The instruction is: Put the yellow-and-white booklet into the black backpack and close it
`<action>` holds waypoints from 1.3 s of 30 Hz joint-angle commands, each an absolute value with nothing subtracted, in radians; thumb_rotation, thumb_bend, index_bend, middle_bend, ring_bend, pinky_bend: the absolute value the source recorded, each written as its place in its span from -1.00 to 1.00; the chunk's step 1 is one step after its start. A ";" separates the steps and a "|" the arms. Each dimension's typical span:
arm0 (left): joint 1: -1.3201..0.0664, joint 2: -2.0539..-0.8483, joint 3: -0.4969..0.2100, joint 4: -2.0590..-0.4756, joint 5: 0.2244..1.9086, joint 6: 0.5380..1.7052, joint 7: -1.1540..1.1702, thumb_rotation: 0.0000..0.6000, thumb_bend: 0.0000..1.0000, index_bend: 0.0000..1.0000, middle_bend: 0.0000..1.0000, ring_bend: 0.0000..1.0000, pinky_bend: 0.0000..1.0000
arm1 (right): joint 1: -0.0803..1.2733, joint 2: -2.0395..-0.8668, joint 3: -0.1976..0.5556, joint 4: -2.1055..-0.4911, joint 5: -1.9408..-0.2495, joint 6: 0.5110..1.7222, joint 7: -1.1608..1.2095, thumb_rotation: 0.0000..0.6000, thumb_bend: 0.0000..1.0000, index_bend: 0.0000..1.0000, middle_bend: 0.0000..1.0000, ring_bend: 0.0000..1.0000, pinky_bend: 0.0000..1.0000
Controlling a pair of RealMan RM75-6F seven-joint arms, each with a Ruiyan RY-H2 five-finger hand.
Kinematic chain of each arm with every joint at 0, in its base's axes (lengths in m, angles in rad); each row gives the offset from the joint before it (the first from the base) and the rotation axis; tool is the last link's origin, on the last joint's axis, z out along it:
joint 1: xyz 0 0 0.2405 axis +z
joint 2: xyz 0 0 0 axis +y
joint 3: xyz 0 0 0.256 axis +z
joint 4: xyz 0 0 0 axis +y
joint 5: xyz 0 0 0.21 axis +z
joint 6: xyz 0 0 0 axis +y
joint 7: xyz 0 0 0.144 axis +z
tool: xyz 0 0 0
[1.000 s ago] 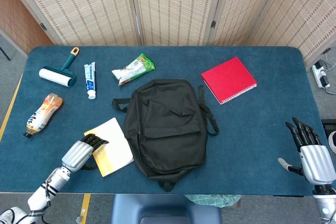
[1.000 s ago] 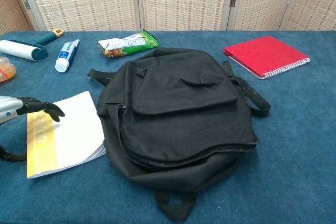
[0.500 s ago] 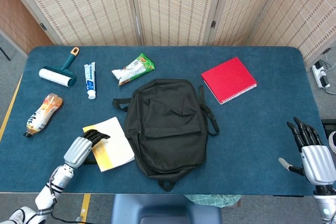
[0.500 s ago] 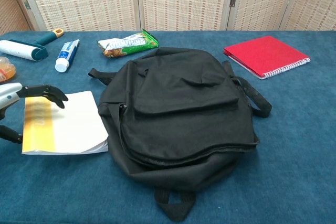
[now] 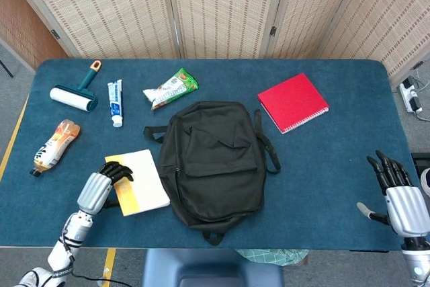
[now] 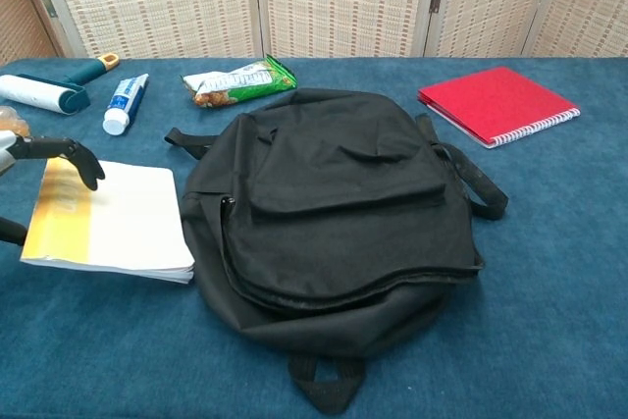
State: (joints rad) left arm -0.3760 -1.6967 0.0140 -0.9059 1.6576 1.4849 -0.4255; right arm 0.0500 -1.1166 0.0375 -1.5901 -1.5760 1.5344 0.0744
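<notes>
Gripping booklet [image 6: 108,220] by its yellow edge, left hand [image 5: 99,187] clamped; backpack [image 5: 216,159] looks unzipped, entry open. Right hand [image 5: 400,199] idle, fingers apart.

The backpack [image 5: 215,160] is plain black. The booklet [image 6: 110,219] is white with a yellow band along its left edge. On the dark blue table [image 5: 336,159], the notebook [image 5: 292,102] is red, the snack packet [image 5: 170,89] green, and the lint roller [image 5: 74,93] teal-handled with an orange tip.
</notes>
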 commanded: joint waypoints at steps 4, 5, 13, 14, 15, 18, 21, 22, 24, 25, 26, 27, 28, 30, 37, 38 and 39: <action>-0.363 -1.738 0.009 -0.842 1.666 1.534 -0.445 1.00 -0.51 0.19 -0.07 -0.26 -0.46 | 0.050 -1.116 0.038 -1.591 -1.577 1.535 0.073 1.00 -0.72 -1.00 -0.99 -0.85 -0.83; -0.362 -1.742 0.009 -0.835 1.667 1.539 -0.446 1.00 -0.51 0.22 -0.06 -0.25 -0.45 | 0.050 -1.116 0.038 -1.591 -1.576 1.535 0.073 1.00 -0.72 -1.00 -0.99 -0.85 -0.83; -0.358 -1.762 0.016 -0.794 1.673 1.556 -0.460 1.00 -0.37 0.33 0.00 -0.21 -0.45 | 0.051 -1.115 0.038 -1.591 -1.578 1.534 0.074 1.00 -0.72 -1.00 -0.99 -0.85 -0.83; -0.358 -1.763 0.018 -0.790 1.676 1.559 -0.459 1.00 -0.34 0.34 0.01 -0.21 -0.45 | 0.051 -1.115 0.038 -1.591 -1.578 1.534 0.074 1.00 -0.71 -1.00 -0.99 -0.85 -0.83; -0.358 -1.764 0.020 -0.785 1.678 1.561 -0.457 1.00 -0.30 0.36 0.02 -0.21 -0.45 | 0.051 -1.115 0.038 -1.591 -1.579 1.535 0.074 1.00 -0.71 -1.00 -0.99 -0.85 -0.83; -0.357 -1.767 0.026 -0.768 1.687 1.571 -0.449 1.00 -0.18 0.39 0.04 -0.20 -0.45 | 0.051 -1.115 0.038 -1.592 -1.581 1.535 0.072 1.00 -0.72 -1.00 -0.99 -0.85 -0.83; -0.355 -1.768 0.028 -0.755 1.695 1.592 -0.441 1.00 -0.08 0.43 0.07 -0.18 -0.43 | 0.052 -1.115 0.036 -1.595 -1.585 1.536 0.070 1.00 -0.72 -1.00 -0.99 -0.85 -0.83; -0.354 -1.768 0.027 -0.752 1.698 1.604 -0.436 1.00 -0.07 0.44 0.08 -0.16 -0.42 | 0.052 -1.115 0.036 -1.596 -1.586 1.536 0.069 1.00 -0.72 -1.00 -0.99 -0.85 -0.83; -0.351 -1.766 0.024 -0.745 1.706 1.633 -0.421 1.00 -0.06 0.46 0.10 -0.15 -0.41 | 0.052 -1.115 0.033 -1.599 -1.590 1.535 0.065 1.00 -0.72 -1.00 -0.99 -0.84 -0.83; -0.351 -1.764 0.023 -0.742 1.710 1.648 -0.413 1.00 -0.06 0.47 0.12 -0.13 -0.40 | 0.053 -1.115 0.032 -1.600 -1.593 1.534 0.063 1.00 -0.72 -1.00 -0.99 -0.84 -0.83; -0.352 -1.759 0.020 -0.738 1.718 1.671 -0.402 1.00 -0.05 0.47 0.13 -0.13 -0.40 | 0.055 -1.115 0.029 -1.602 -1.597 1.531 0.060 1.00 -0.72 -1.00 -0.99 -0.84 -0.83; -0.353 -1.755 0.019 -0.734 1.725 1.689 -0.391 1.00 -0.05 0.47 0.14 -0.12 -0.40 | 0.057 -1.116 0.028 -1.604 -1.600 1.527 0.057 1.00 -0.72 -1.00 -0.99 -0.84 -0.83; -0.355 -1.751 0.017 -0.728 1.733 1.708 -0.380 1.00 -0.05 0.48 0.15 -0.11 -0.39 | 0.059 -1.117 0.026 -1.606 -1.603 1.523 0.055 1.00 -0.72 -1.00 -0.98 -0.84 -0.83; -0.359 -1.743 0.013 -0.721 1.749 1.752 -0.359 1.00 -0.05 0.49 0.17 -0.10 -0.39 | 0.068 -1.120 0.020 -1.616 -1.612 1.506 0.055 1.00 -0.72 -1.00 -0.98 -0.83 -0.83; -0.383 -1.708 -0.004 -0.748 1.790 1.853 -0.302 1.00 -0.06 0.50 0.18 -0.08 -0.39 | 0.142 -1.137 -0.008 -1.659 -1.664 1.385 0.034 1.00 -0.72 -0.89 -0.90 -0.81 -0.83; -0.386 -1.704 -0.005 -0.757 1.794 1.861 -0.295 1.00 -0.06 0.50 0.18 -0.08 -0.39 | 0.155 -1.143 -0.010 -1.664 -1.670 1.364 0.027 1.00 -0.72 -0.87 -0.89 -0.81 -0.83; -0.389 -1.699 -0.006 -0.766 1.799 1.868 -0.287 1.00 -0.06 0.50 0.18 -0.08 -0.39 | 0.169 -1.149 -0.011 -1.670 -1.676 1.344 0.021 1.00 -0.72 -0.85 -0.88 -0.81 -0.83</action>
